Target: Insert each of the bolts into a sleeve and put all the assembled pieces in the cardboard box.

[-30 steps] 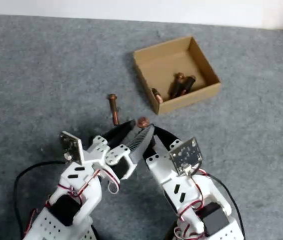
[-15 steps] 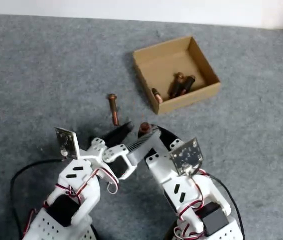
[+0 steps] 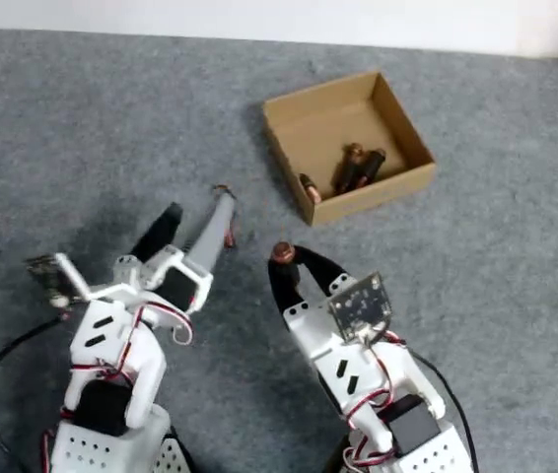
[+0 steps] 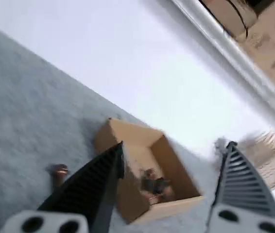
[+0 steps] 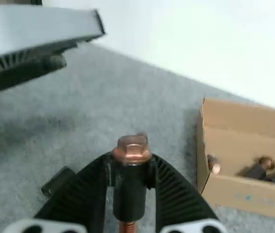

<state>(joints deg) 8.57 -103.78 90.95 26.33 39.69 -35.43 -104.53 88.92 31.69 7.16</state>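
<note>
So in the high view the right claw (image 3: 287, 264) is seen just below the middle of the frame, clamped on a black sleeve (image 5: 129, 191) with a copper bolt (image 5: 133, 149) stuck in it, head poking out past the fingertips. The left claw (image 3: 192, 227) is spread wide apart at centre left. A loose bolt (image 3: 223, 190) is laid on the grey desk (image 3: 82, 128) right under its lighter finger, partly covered by it. The cardboard box (image 3: 370, 200) is parked upper right of centre, well apart from both claws, and a few assembled pieces (image 3: 358, 166) are already piled inside, toward its lower side
</note>
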